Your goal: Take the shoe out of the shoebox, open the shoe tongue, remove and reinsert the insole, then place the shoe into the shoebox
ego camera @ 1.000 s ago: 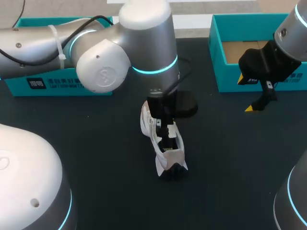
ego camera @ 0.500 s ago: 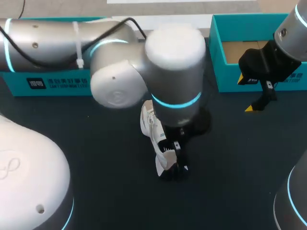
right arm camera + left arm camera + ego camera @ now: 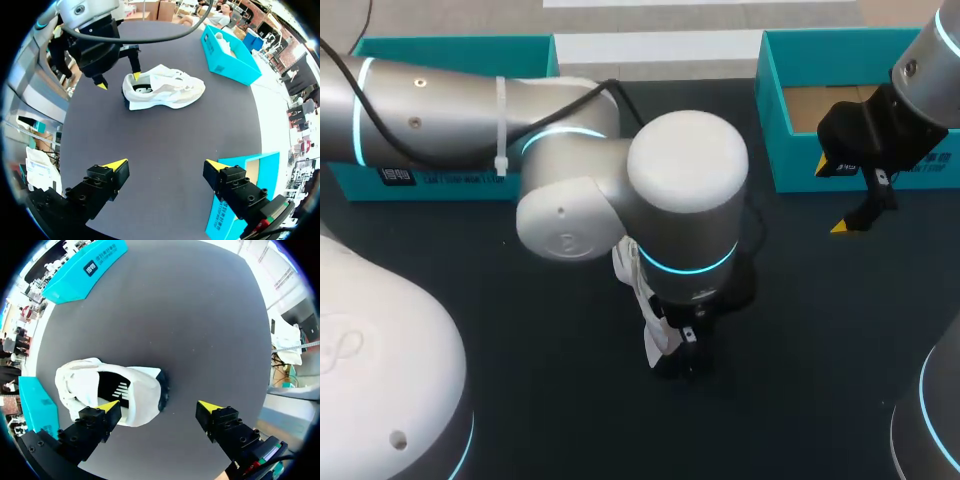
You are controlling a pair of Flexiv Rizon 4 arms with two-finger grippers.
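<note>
So over the last second my left arm (image 3: 685,200) swung across and down the shoe (image 3: 653,338). Its fat wrist joint was up by the far end, with pretty much the whole shoe on show in the head view. Now it sits right over the shoe and only one side strip and the dark heel end peek out. My left gripper (image 3: 159,406) rode along, from the shoe's middle to its heel end.
</note>
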